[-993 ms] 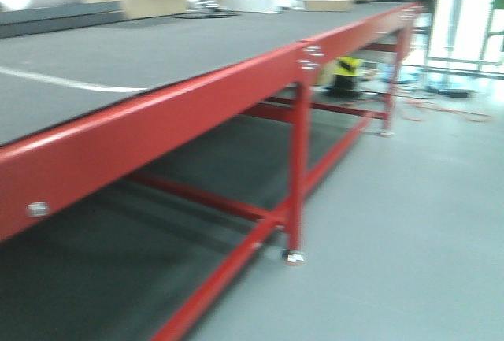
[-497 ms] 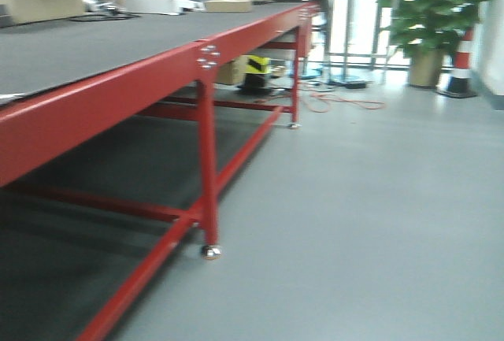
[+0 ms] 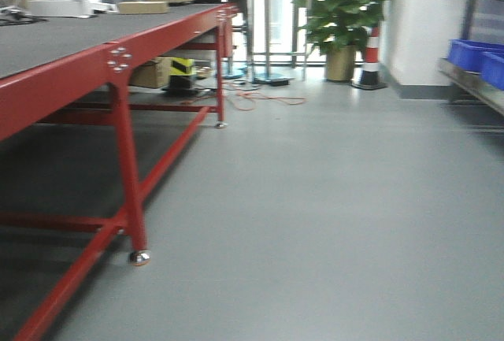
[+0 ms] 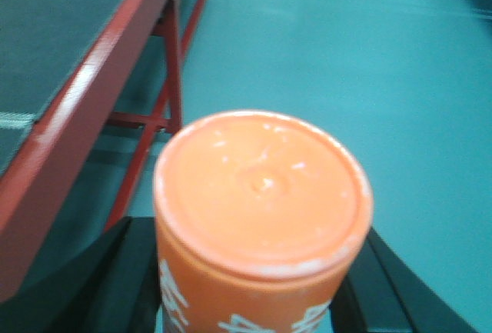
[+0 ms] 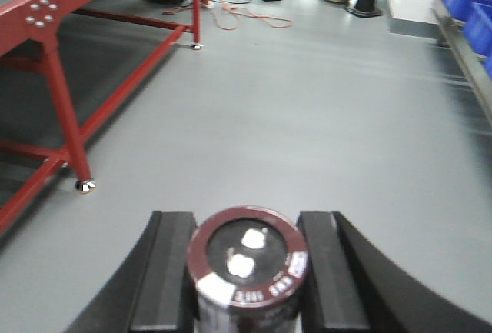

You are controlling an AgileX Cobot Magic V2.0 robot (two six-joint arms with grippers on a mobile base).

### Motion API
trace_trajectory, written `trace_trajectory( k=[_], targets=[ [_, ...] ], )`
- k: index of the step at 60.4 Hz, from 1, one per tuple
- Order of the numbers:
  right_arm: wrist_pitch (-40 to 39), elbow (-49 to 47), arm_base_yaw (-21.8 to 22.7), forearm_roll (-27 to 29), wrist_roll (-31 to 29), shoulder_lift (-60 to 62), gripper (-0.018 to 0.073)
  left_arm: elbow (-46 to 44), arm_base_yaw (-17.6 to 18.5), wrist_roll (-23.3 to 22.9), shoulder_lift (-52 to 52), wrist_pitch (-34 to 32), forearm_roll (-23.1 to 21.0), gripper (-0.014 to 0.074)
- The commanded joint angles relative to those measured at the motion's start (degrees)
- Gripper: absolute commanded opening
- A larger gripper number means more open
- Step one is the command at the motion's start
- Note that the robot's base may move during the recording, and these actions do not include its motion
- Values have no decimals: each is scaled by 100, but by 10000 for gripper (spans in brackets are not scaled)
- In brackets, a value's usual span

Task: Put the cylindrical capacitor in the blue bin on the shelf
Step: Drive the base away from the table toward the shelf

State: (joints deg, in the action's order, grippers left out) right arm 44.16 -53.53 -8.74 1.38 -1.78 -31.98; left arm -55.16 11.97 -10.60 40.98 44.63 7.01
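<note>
**Inspector:** Where is the cylindrical capacitor (image 5: 247, 260)?

**Operator:** In the right gripper (image 5: 246, 271), upright, with its top face to the wrist camera. The top shows a dark rim and two pale terminals. The jaws are clamped on its sides, with one black finger (image 5: 171, 271) against each flank. It hangs over open floor (image 3: 315, 199) and rests on no surface.

**Inspector:** Why is it held that way?

**Operator:** My judgement is that a grip across the barrel with the axis vertical lets it go down into a bin base first, with no re-grip. A round body is also less apt to roll out of flat pads.

**Inspector:** And the left gripper (image 4: 257, 283)?

**Operator:** Its jaws are closed around an orange canister (image 4: 261, 191) with white lettering, also upright. The canister is not named in this task and appears to be cargo for another drop.

**Inspector:** Where is the target?

**Operator:** A blue bin (image 3: 472, 53) shows at the right edge of the front view, standing on the steel shelf (image 3: 472, 89) just behind its front rail. Part of a second blue bin shows beside it. Both are well apart from the grippers. The red-framed table (image 3: 71, 93) runs along the left.

**Inspector:** What stage is the task at?

**Operator:** Pickup looks complete and placement has not begun, so I read this as transit. The next move calls for squaring up to the shelf's front edge, then carrying the right arm over the rail and above a bin.

**Inspector:** Any risks?

**Operator:** I cannot tell which bin is meant, and their contents are hidden. The loaded left arm could foul the shelf during the reach.
</note>
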Motion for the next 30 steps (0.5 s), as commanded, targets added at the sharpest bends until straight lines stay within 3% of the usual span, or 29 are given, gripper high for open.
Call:
trace_trajectory(
  k=[1, 30],
  targets=[
    [-134, -61, -2, -50, -28, 24, -151, 0, 45, 11, -16, -107, -22, -111],
    [-134, -61, -2, -39, -28, 24, -151, 0, 45, 11, -16, -107, -22, -111]
  ],
)
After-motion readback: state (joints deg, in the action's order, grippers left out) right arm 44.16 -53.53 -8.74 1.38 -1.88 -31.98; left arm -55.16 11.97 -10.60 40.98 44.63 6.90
